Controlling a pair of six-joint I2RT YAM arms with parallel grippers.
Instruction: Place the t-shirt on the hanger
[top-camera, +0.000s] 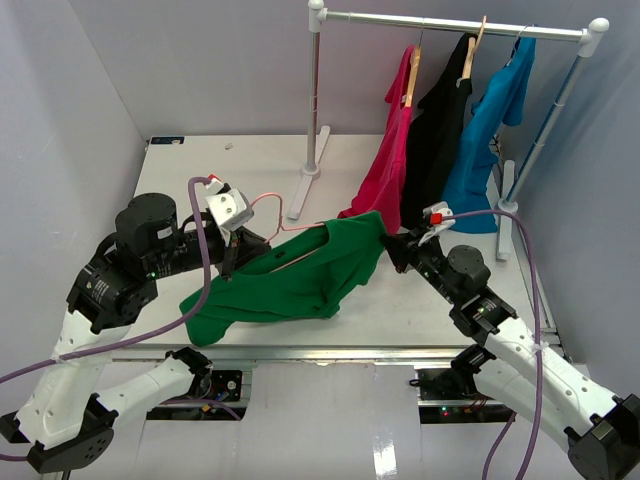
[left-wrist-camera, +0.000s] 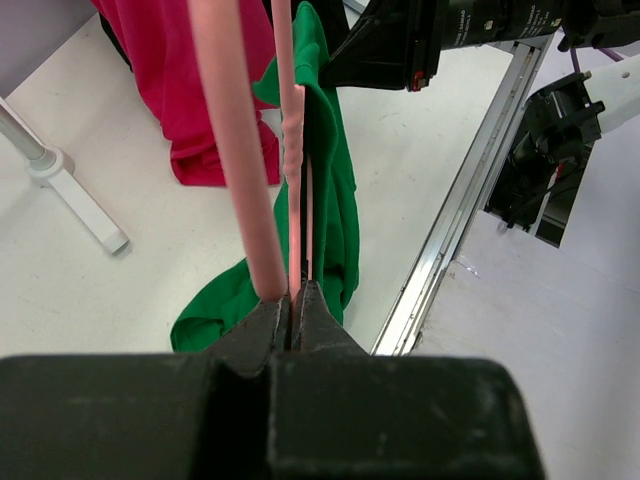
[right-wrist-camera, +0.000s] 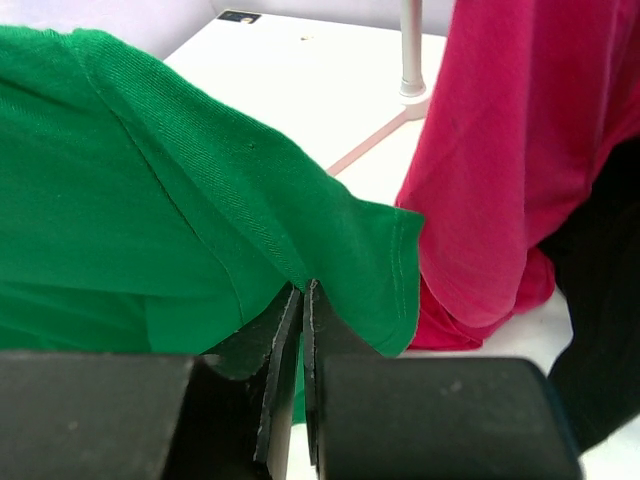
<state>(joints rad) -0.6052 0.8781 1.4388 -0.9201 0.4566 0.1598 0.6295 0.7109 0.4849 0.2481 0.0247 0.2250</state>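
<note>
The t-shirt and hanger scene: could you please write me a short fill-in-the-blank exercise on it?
The left gripper grips the pink ____.
The right gripper pinches the t-shirt, whose colour is ____.
On the rail, the black garment hangs ____ the red shirt and the blue shirt.
Missing words: hanger; green; between.

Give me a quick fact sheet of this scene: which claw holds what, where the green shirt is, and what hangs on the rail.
left claw: shut on the pink hanger
right claw: shut on the green t-shirt
t-shirt position: held up between the two claws, lower end sagging onto the table
rail: red shirt, black shirt and blue shirt hanging side by side
</note>
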